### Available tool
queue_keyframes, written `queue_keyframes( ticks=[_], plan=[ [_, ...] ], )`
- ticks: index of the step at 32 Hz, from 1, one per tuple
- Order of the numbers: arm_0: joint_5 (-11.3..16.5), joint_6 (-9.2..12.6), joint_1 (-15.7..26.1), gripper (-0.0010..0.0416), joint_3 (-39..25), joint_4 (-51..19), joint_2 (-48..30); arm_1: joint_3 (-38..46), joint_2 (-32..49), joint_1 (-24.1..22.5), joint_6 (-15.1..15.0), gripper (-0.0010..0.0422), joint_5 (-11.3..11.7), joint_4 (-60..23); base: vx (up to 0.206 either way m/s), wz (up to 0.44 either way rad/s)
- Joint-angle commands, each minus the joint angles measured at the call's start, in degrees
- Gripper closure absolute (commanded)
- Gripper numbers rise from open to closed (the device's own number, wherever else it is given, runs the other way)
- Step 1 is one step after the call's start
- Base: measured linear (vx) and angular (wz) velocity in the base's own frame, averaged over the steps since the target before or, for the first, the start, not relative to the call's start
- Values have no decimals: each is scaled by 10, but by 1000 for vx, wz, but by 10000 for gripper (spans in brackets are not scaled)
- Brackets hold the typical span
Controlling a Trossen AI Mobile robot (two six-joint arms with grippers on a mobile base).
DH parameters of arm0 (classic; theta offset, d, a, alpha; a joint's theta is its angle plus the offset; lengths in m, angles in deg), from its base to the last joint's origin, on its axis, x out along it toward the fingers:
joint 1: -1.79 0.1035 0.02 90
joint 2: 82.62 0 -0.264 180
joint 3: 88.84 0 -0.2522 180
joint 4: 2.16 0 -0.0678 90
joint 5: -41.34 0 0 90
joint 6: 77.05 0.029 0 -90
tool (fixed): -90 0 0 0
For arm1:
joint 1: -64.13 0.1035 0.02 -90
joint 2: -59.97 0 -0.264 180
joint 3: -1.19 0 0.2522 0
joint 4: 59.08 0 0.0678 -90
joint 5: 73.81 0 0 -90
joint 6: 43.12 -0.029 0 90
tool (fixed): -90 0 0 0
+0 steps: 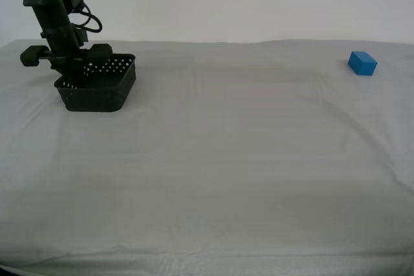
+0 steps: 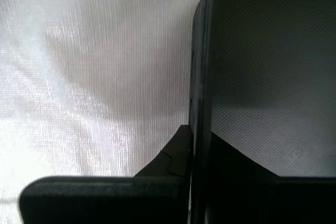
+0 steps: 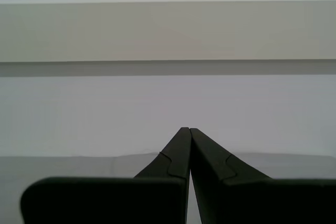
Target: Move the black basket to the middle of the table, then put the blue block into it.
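One arm is on the job: my second gripper (image 1: 76,72) sits at the black basket (image 1: 97,85), far toward the exterior view's left of the table (image 1: 226,172), fingers pinching the basket's near wall (image 2: 198,103), one inside, one outside. Basket's long axis runs roughly across the exterior view. Table middle lies well off toward the exterior view's right, so the drag goes that way. Blue block (image 1: 362,63) sits far right, well apart. My first gripper (image 3: 189,132) is pressed together, empty, aimed at a wall.

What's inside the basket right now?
Nothing visible: the basket shows only its perforated far wall, and my second gripper clamps its wall. Its floor is partly hidden. The block sits outside, far away.
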State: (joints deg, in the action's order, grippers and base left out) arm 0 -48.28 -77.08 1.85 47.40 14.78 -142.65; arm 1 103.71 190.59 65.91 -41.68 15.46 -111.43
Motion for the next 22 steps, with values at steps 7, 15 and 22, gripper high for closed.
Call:
queue_keyframes(
  ticks=[7, 15, 22],
  plan=[
    [0, 0, 0, 405, 0, 1, 0, 1, -53, -20, 23, 414, -39, -34, 0, 0],
    [0, 0, 0, 405, 0, 1, 0, 1, -87, -93, 55, 414, -65, -42, 0, 0],
    [0, 0, 1, 405, 0, 1, 0, 1, -89, -183, 72, 413, -64, -34, 0, 0]
  ],
)
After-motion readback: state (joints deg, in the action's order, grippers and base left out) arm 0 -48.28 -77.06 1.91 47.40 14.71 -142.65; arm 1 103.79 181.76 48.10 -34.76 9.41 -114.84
